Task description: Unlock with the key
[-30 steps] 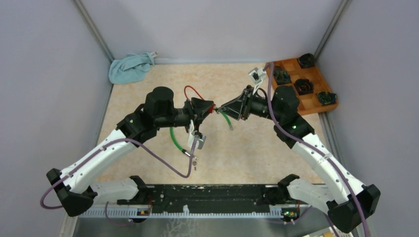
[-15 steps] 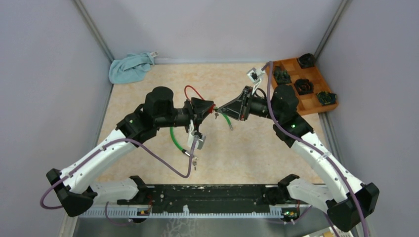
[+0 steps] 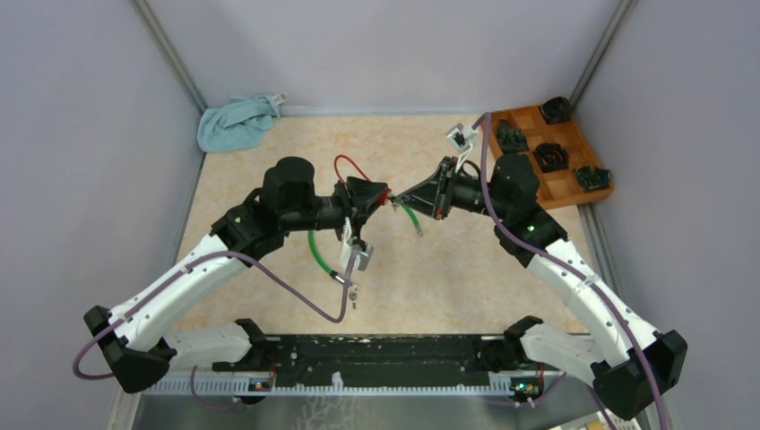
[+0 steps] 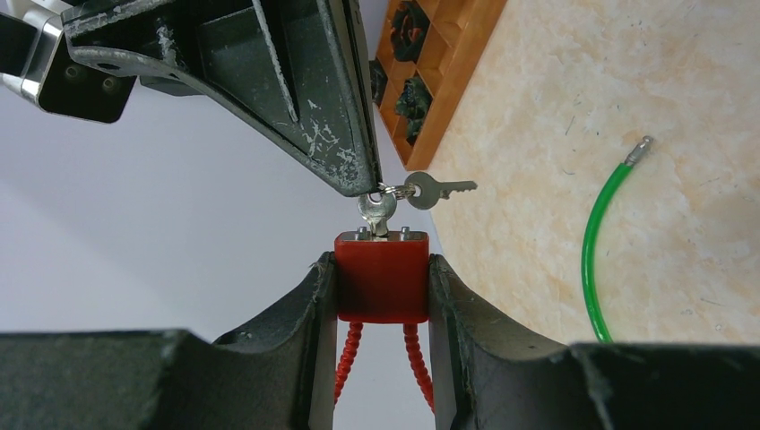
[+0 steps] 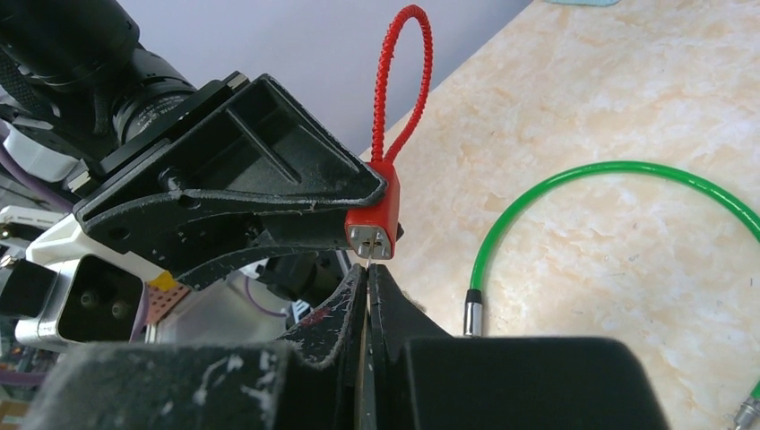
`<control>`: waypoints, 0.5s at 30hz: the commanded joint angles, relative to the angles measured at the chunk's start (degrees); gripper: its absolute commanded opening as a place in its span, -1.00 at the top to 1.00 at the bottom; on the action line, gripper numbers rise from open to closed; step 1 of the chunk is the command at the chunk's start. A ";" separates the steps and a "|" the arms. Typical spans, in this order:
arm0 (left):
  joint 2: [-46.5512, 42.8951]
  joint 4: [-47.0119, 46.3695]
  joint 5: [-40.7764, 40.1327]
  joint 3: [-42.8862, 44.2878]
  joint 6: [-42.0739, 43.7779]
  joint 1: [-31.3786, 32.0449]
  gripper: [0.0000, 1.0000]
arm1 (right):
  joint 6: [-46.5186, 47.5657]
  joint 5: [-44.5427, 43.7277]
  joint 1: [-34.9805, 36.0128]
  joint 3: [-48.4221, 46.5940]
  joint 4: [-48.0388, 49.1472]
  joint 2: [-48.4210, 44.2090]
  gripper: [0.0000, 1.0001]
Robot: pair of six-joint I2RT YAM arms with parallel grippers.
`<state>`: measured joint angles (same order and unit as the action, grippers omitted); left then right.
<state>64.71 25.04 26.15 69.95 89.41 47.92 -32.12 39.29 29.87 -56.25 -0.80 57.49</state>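
Observation:
My left gripper (image 4: 383,291) is shut on a red padlock (image 4: 382,276) with a red cable shackle (image 5: 399,81), held above the table's middle (image 3: 383,194). A silver key (image 4: 377,211) sits in the lock's keyhole. My right gripper (image 5: 368,273) is shut on that key's head, its tips right at the lock's face (image 5: 370,240). A second key (image 4: 435,189) hangs loose from the ring beside it. In the top view the two grippers meet tip to tip, the right gripper (image 3: 399,197) coming from the right.
A green cable (image 3: 317,248) with metal ends lies on the table under the grippers. A wooden tray (image 3: 567,185) with dark parts stands at the back right. A blue cloth (image 3: 235,123) lies in the back left corner.
The right arm has shifted very slightly; the loose key swung out and back. The left grip is as before; the right gripper has closed on the key.

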 commanded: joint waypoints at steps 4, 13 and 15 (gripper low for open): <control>-0.45 -1.57 0.93 2.07 0.09 0.37 1.00 | -0.45 -0.27 0.37 0.02 5.18 -0.64 0.99; -0.09 -1.66 1.33 2.42 -0.06 0.35 1.00 | 1.96 -5.29 4.78 0.25 6.22 0.04 1.00; 0.20 -1.66 1.65 2.98 -0.64 0.42 1.00 | 1.83 -6.57 6.18 0.33 6.97 0.58 1.00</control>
<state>64.71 25.78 25.23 70.15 89.36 47.75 -31.48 35.27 32.86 -55.51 1.28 57.49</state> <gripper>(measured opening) 0.402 0.006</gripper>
